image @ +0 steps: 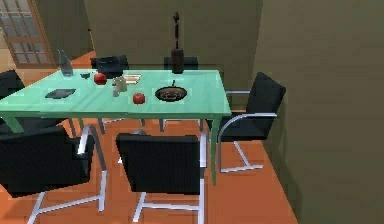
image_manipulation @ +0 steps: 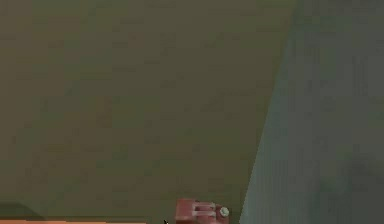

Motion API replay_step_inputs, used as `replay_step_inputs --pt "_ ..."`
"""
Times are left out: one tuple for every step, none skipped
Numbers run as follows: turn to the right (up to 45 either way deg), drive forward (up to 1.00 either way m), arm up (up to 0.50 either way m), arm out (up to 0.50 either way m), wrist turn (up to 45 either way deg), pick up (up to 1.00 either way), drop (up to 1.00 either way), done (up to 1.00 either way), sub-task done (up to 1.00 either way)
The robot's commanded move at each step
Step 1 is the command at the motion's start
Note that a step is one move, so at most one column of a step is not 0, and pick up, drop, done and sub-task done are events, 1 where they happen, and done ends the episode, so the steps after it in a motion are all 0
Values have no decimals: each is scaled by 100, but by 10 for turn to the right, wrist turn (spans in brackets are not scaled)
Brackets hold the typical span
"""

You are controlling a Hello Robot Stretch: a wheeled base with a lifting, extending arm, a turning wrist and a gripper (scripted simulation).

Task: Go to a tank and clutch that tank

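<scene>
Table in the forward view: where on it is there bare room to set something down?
The table is bare at its end toward the forward view's right, between the dark bowl and the black chair, and along its near edge. It is crowded farther back, around the red fruit and the flat dark item.

A small reddish block (image_manipulation: 197,210) sits at the arm side view's bottom edge; a pale round knob (image_manipulation: 225,211) just beside it; whether either is the robot's, unclear.
</scene>
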Motion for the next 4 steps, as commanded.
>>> replay_step_inputs --pt "0 0 0 0 390 0 0 0 0" --pt "0 0 0 0 0 100 0 0 0" --pt "0 0 10 0 0 0 0 0 0" --pt "0 0 0 0 0 0 0 100 0"
